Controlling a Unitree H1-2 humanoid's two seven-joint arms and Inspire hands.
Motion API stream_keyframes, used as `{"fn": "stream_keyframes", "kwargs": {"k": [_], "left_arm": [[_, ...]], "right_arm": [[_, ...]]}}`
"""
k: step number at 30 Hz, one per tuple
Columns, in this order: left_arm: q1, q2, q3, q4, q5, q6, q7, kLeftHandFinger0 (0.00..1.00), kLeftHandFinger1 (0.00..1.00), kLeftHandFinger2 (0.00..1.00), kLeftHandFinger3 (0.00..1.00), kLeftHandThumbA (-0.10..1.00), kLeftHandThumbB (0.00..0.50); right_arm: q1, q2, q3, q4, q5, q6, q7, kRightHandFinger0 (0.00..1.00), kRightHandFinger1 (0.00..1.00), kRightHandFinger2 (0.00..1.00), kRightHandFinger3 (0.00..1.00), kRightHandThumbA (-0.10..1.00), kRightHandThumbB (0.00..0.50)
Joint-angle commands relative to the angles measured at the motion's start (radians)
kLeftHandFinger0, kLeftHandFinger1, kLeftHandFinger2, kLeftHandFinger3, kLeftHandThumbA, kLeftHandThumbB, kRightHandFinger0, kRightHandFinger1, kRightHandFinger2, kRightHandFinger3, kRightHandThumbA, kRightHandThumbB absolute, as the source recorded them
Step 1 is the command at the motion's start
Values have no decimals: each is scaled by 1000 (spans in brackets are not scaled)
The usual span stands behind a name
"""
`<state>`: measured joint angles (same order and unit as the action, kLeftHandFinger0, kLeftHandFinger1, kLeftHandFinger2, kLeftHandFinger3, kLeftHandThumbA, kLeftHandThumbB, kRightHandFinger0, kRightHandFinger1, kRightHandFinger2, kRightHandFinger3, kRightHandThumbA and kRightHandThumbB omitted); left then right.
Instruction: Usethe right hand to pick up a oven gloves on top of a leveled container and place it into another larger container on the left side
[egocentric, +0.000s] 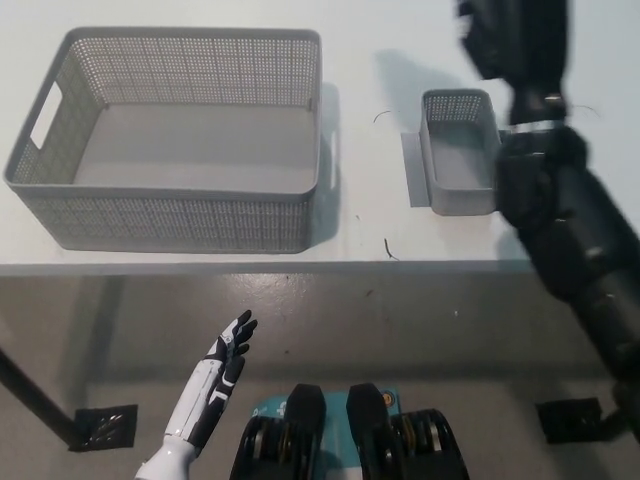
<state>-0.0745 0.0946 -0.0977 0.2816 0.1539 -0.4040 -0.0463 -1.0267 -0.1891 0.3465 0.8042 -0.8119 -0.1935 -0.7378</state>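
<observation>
the table (200, 258) carries everything, its near edge running across the middle of the view with floor below. on its left sits the big basket (170, 215), open side up and bare inside, so it is ready to take the glove; its position on the left suits a carry across from the right.

the right arm (565, 240) comes in from the lower right and reaches up and far, crossing just right of the small basket (457, 165). that basket stands on a dark flat base at the right of the table, well apart from the big one, and its inside looks bare too.

the right hand (510, 40) is at the far top edge, above and beyond the small basket, blurred; whether it is spread or closed cannot be told. the glove is not plainly visible: it is not in either basket, and any held in that dark blur cannot be made out. judging by the raised arm, the carry leftward is likely the step in hand.

the left hand (228, 350) rests below the table's near edge at lower left, fingers spread, holding nothing.
</observation>
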Motion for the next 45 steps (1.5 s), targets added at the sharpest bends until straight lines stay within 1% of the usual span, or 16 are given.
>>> {"fn": "stream_keyframes", "kwargs": {"k": [1,9,10,12,22,24,25,26,27,29,33,36,38,40,42,45], "left_arm": [[-8,10,2,-10,5,-40,7,1000,1000,1000,1000,1000,194],[-5,11,-2,-12,9,-32,6,1000,1000,1000,1000,1000,204],[-4,12,-2,-15,11,-29,6,1000,1000,1000,1000,1000,199],[-3,14,-4,-19,16,-27,5,1000,1000,1000,1000,1000,196],[-11,19,-7,-20,15,-26,-1,1000,1000,1000,1000,1000,205],[-10,18,-7,-23,7,-19,-6,1000,1000,1000,1000,1000,208],[-12,20,-7,-26,3,-15,-11,1000,1000,1000,1000,1000,211],[-13,21,-8,-30,1,-11,-14,1000,1000,1000,1000,1000,212],[-13,22,-9,-33,3,-10,-14,1000,1000,1000,1000,1000,213],[-13,22,-9,-29,7,-14,-12,1000,1000,1000,1000,1000,219],[-15,26,-8,-21,12,-21,-10,1000,1000,1000,1000,1000,227],[-11,24,-8,-25,9,-21,-11,1000,1000,1000,1000,1000,214],[-12,24,-10,-24,15,-27,-9,1000,1000,1000,1000,1000,198],[-16,23,-10,-14,8,-36,-12,1000,1000,1000,1000,1000,202],[-23,23,-11,-5,3,-37,-16,1000,1000,1000,1000,1000,219],[-24,21,-12,-9,12,-31,-10,1000,1000,1000,1000,1000,209]], "right_arm": [[-128,67,64,41,-49,-14,-16,0,194,603,573,-100,208],[-210,188,168,145,-59,-41,-12,0,109,575,445,-100,206],[-222,212,176,164,-57,-36,-6,0,33,493,273,-100,212],[-244,245,201,206,-67,-29,-17,0,0,429,113,-100,229],[-315,332,243,410,-46,-2,6,0,0,491,126,-100,234],[-323,349,225,434,-25,82,72,1,111,613,207,-5,168],[-324,353,217,437,-17,114,96,219,456,943,581,219,245],[-324,357,208,439,-8,139,117,263,513,910,663,310,237],[-327,353,187,432,28,157,242,942,1000,1000,1000,684,296],[-325,342,167,409,56,170,329,1000,1000,1000,1000,848,370],[-316,314,107,321,124,162,432,1000,1000,1000,1000,1000,419],[-307,283,22,153,257,163,620,1000,1000,1000,1000,1000,461],[-300,269,-30,40,354,187,729,1000,1000,1000,1000,1000,465],[-289,268,-132,-131,568,221,849,1000,1000,1000,1000,1000,425],[-295,268,-221,-317,760,269,898,1000,1000,1000,1000,1000,481],[-333,287,-333,-499,956,230,816,1000,1000,1000,1000,1000,362]]}}
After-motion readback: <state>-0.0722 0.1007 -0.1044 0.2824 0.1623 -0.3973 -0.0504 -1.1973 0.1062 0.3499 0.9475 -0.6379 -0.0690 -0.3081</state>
